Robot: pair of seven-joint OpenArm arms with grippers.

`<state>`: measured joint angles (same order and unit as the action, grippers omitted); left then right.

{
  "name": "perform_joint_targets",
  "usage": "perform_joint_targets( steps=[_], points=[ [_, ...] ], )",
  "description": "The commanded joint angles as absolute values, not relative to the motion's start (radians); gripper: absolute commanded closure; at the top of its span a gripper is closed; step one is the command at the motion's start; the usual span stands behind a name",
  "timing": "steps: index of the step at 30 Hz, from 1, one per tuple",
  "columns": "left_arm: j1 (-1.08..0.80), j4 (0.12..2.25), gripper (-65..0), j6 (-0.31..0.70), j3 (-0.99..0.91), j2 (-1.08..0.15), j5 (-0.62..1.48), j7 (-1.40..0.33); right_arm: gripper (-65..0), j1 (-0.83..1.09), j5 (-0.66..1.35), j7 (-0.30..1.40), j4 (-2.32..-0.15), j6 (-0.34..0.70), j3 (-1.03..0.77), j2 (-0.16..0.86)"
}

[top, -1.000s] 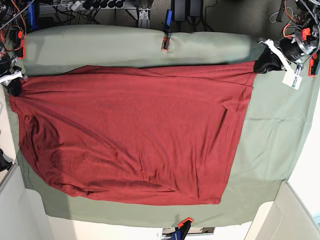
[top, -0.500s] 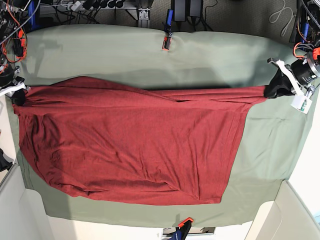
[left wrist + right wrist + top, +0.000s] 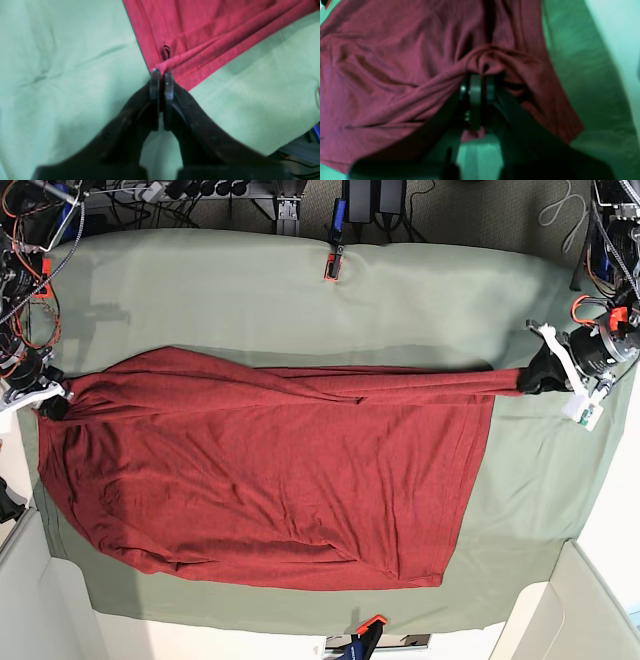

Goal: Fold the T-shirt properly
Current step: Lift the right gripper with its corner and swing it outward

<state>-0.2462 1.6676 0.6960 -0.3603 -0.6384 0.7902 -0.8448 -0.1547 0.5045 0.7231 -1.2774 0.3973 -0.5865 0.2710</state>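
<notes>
The dark red T-shirt [image 3: 270,470] lies spread over the sage-green table cloth [image 3: 300,290], its far edge lifted and stretched taut between both grippers. My left gripper [image 3: 532,378] is shut on the shirt's right far corner; in the left wrist view the jaws [image 3: 161,75] pinch a bunched red hem [image 3: 175,61]. My right gripper [image 3: 52,402] is shut on the left far corner; in the right wrist view it [image 3: 476,80] clamps gathered red fabric [image 3: 395,75]. The shirt's near part rests flat on the cloth.
An orange clamp [image 3: 331,266] holds the cloth at the far edge, another clamp [image 3: 366,625] at the near edge. Cables and electronics sit at both far corners [image 3: 30,240]. White panels [image 3: 580,610] flank the near corners.
Both grippers have moved toward the near side with the shirt's far edge, folding it over the body. The exposed green cloth at the far side has grown.
</notes>
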Motion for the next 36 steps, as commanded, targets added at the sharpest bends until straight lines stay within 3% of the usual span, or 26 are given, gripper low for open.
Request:
perform_joint_targets(
  steps=[1, 5, 6, 8, 10, 20, 26, 30, 36],
  points=[
    [-0.238, 1.678, 0.0, 0.698, -0.371, -0.664, 0.796, -0.831, 0.0, -0.176, 0.519, 0.708, -1.290, 0.400, -0.590, 0.291],
    [-0.239, 1.678, 0.0, 0.698, -0.371, -0.665, 0.796, -0.835, 0.0, -0.174, 0.520, 0.744, -1.287, 0.414, -0.590, 0.292],
    [-0.239, 1.678, 0.0, 0.698, -0.371, -0.665, 0.796, -0.835, -4.9, -0.174, 0.526, 0.762, -1.287, 0.430, -0.590, 0.292],
    [-0.239, 1.678, 0.0, 0.698, -0.371, -0.665, 0.797, -0.835, -23.2, -0.173, 0.579, 0.798, -1.288, 0.440, -0.591, 0.292],
    [-0.239, 1.678, 0.0, 0.698, -0.371, -0.665, 0.805, -0.836, -30.0, -0.168, 0.647, 0.810, -1.298, 0.501, -0.591, 0.291],
    [-0.257, 1.678, 0.0, 0.698, -0.371, -0.665, 0.857, -0.867, -29.9, -0.039, 0.804, 0.852, -1.544, 0.595, -0.586, 0.306],
    [-0.300, 1.678, 0.0, 0.698, -0.371, -0.665, 0.856, -0.872, -29.9, 0.101, 0.813, 0.863, -1.732, 0.600, -0.492, 0.385],
    [-0.331, 1.678, 0.0, 0.698, -0.371, -0.665, 0.857, -0.872, -29.9, 0.142, 0.750, 0.857, -1.820, 0.611, -0.360, 0.462],
    [-0.350, 1.678, 0.0, 0.698, -0.371, -0.665, 0.863, -0.873, -29.9, 0.092, 0.422, 0.723, -1.846, 0.606, -0.009, 0.595]
  ],
)
